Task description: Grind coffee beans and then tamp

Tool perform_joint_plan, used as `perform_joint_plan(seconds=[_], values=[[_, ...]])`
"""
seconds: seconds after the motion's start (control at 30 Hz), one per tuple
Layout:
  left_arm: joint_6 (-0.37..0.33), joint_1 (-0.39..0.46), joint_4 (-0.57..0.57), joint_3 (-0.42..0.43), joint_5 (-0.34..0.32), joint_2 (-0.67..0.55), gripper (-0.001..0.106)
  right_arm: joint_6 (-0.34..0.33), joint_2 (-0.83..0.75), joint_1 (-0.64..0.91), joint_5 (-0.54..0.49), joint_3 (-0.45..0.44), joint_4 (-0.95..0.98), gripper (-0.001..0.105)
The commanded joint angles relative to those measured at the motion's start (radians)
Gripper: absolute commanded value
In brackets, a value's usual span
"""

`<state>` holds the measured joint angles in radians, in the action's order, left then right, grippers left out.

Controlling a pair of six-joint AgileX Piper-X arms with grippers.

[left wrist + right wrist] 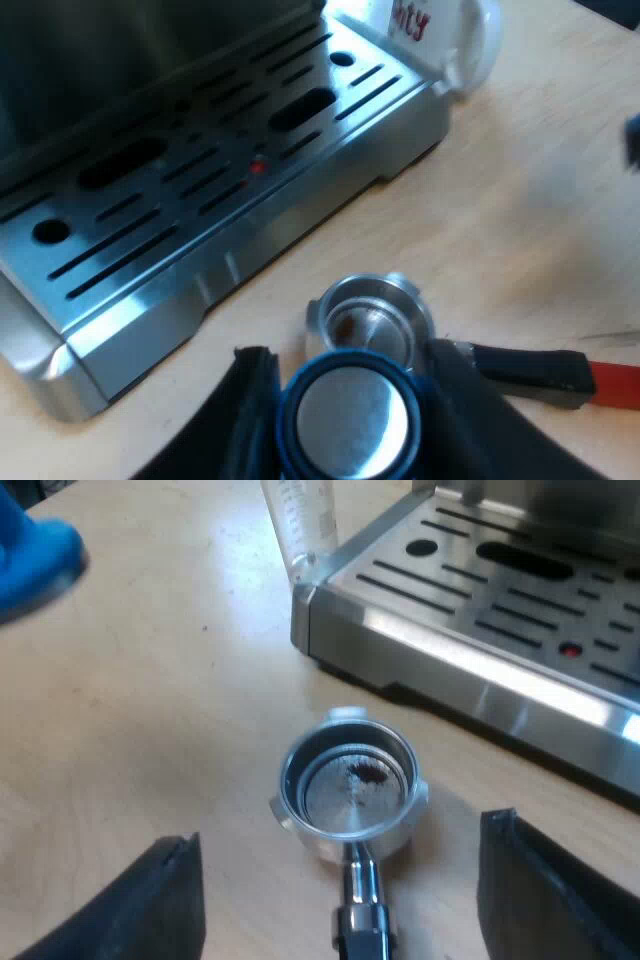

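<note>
Pale wooden tabletop (520, 200) under everything, warmly lit.

From the left wrist: left gripper (350, 425) closed around a blue tamper (348, 418), one black finger (250, 400) against each side of its rim, round metal face turned toward the camera. Just beyond the tamper, lying on the wood, the metal holder (368, 318), basket open upward, a small dark smear of grounds on an otherwise bare metal bottom. Tamper nearer the camera than the basket, its rim overlapping the basket's near edge; touching or not, cannot tell. Dark handle running away from the basket along the wood, ending in red. Beyond the holder, the espresso machine (200, 210), slotted steel drip tray nearest, a red dot among the slots. White mug (465, 45) with red lettering at the tray's far corner.

From the right wrist: right gripper (343, 830) spread wide, holding nothing, one finger (170, 905) on either side of the holder (348, 785), both well clear of it, handle pointing back between them. Measuring glass (300, 525) upright beside the corner of the espresso machine (480, 610). Blurred blue shape (30, 550) well apart across the wood, not identifiable.
</note>
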<state>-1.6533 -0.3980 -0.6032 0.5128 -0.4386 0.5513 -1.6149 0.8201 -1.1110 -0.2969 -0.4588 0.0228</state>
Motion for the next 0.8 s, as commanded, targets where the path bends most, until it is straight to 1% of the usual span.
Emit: perform_joint_plan(seconds=[0.03, 0.1, 0.13, 0.2, 0.27, 0.43, 0.53, 0.7, 0.77, 0.8], values=[[-0.004, -0.046, 0.002, 0.021, -0.007, 0.013, 0.009, -0.012, -0.007, 0.004, 0.010, 0.036, -0.071, 0.060], [-0.004, -0.082, 0.002, 0.028, 0.006, 0.033, 0.009, -0.015, -0.007, 0.004, 0.008, 0.056, -0.096, 0.060], [-0.004, -0.103, 0.005, 0.031, 0.028, 0.049, 0.009, -0.033, -0.007, 0.004, 0.008, 0.070, -0.113, 0.060], [-0.004, -0.131, 0.012, 0.034, 0.047, 0.075, 0.009, -0.059, -0.007, 0.004, 0.008, 0.089, -0.136, 0.060], [-0.004, -0.153, 0.022, 0.040, 0.047, 0.109, 0.009, -0.073, -0.007, 0.004, 0.008, 0.102, -0.160, 0.060], [-0.004, -0.205, 0.059, 0.087, 0.047, 0.208, 0.009, -0.073, -0.007, 0.004, 0.008, 0.105, -0.162, 0.060], [-0.004, -0.216, 0.095, 0.113, 0.054, 0.257, 0.009, -0.071, -0.007, 0.004, 0.008, 0.105, -0.162, 0.060], [0.006, -0.216, 0.117, 0.145, 0.045, 0.333, 0.009, -0.071, -0.007, 0.004, 0.008, 0.105, -0.162, 0.060], [0.036, -0.216, 0.117, 0.152, 0.029, 0.355, 0.009, -0.071, -0.007, 0.004, 0.008, 0.105, -0.162, 0.060], [0.072, -0.216, 0.117, 0.155, 0.018, 0.368, 0.009, -0.071, -0.007, 0.004, 0.008, 0.105, -0.162, 0.060]])
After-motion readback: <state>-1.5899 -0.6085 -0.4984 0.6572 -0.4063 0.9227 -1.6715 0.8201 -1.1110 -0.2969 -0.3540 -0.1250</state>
